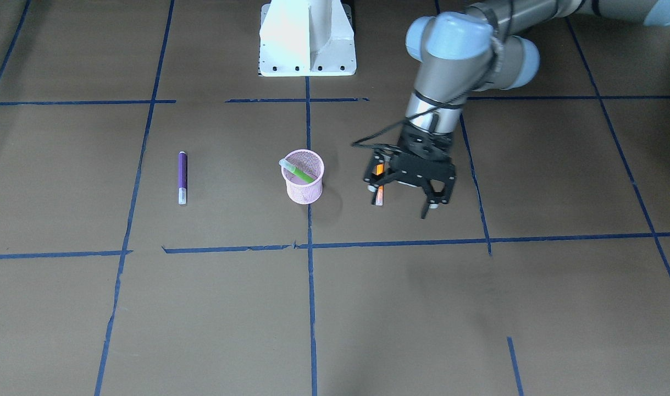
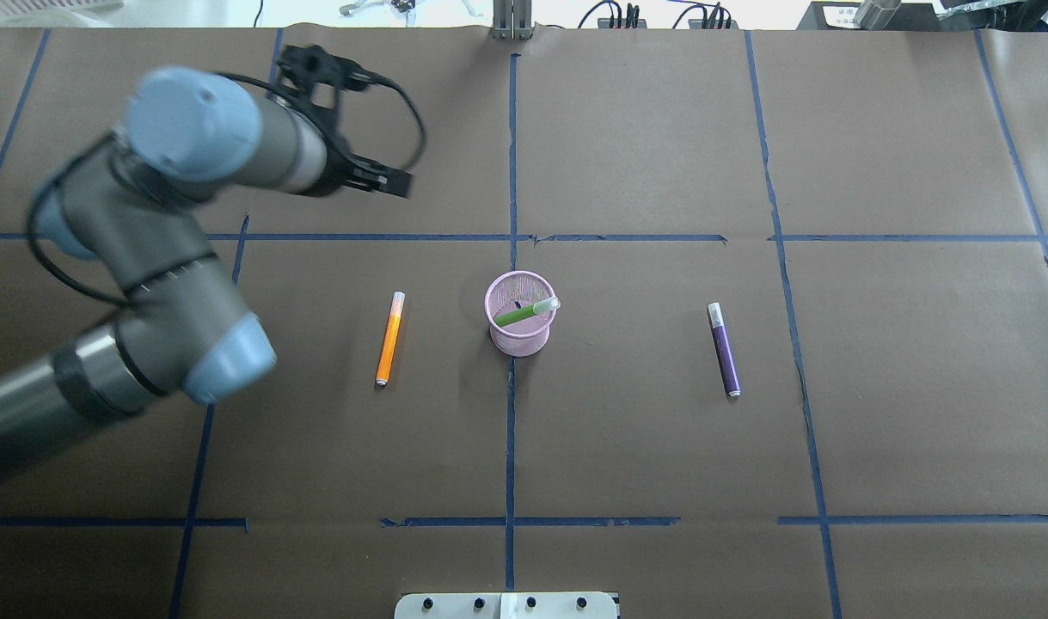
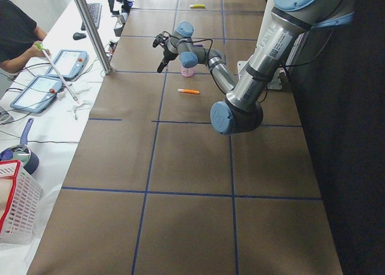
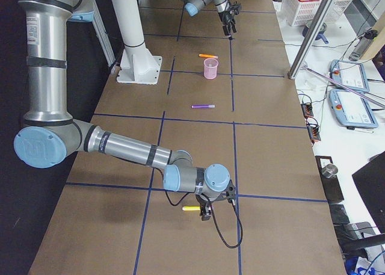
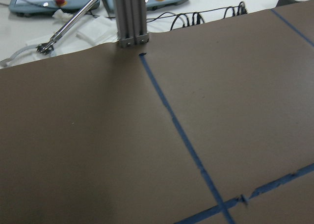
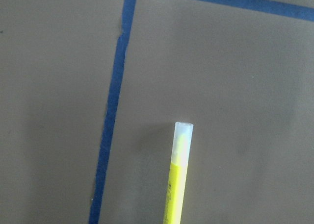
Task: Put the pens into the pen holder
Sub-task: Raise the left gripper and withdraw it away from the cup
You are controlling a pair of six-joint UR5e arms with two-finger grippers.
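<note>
Done: bright green pen (image 2: 517, 316) in round pink wire-mesh cup (image 2: 518, 345) | To do: orange pen (image 2: 389, 340) left of cup, purple pen (image 2: 724, 348) right, both on counter (image 2: 661, 430) | left gripper (image 1: 400, 198) wide open, empty | right gripper (image 4: 207, 212): wide open, empty

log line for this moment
green pen: in cup | orange pen: on table | purple pen: on table | left claw: open, raised | right claw: open

I count four pens: one green pen (image 2: 515, 317), one orange pen (image 2: 389, 339), one purple pen (image 2: 724, 349), one yellow pen (image 6: 177, 185). I count one pink pen holder (image 2: 520, 342). My own grippers number two, the left gripper (image 1: 402, 197) and the right gripper (image 4: 206, 214).
</note>
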